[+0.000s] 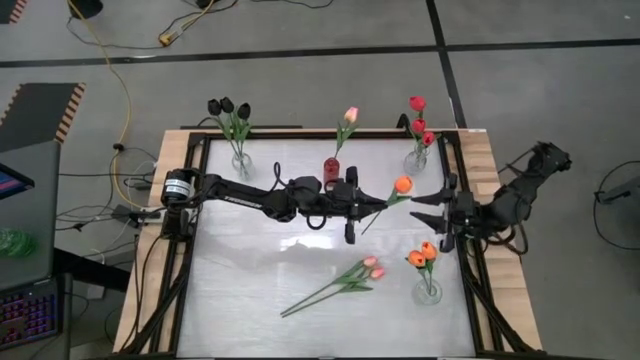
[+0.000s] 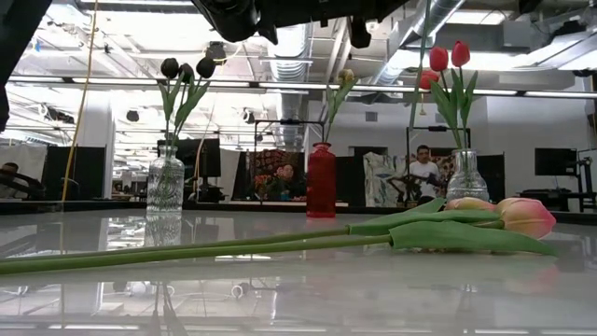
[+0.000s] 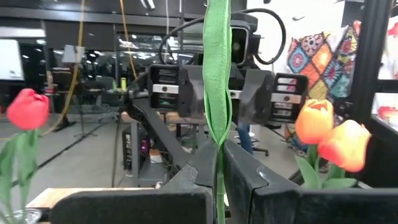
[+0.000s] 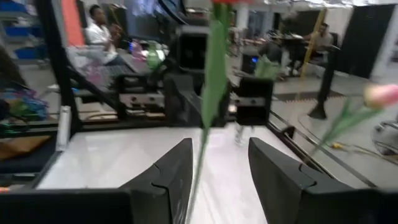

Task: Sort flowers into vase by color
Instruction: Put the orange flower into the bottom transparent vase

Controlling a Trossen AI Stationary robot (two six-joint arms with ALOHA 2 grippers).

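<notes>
Nearest, two pink tulips (image 1: 372,266) lie flat on the white table (image 1: 250,270), beside a clear vase of orange tulips (image 1: 424,255) at the right edge. Mid-table and above it, the left gripper (image 1: 378,205) has its fingers clamped on the green stem of an orange tulip (image 1: 403,185). Facing it, the right gripper (image 1: 422,201) holds its fingers apart just short of that stem, not closed on it. Farther back stand a clear vase of black tulips (image 1: 228,108), a red vase (image 1: 332,168) with one pink tulip (image 1: 350,116), and a clear vase of red tulips (image 1: 419,118)
</notes>
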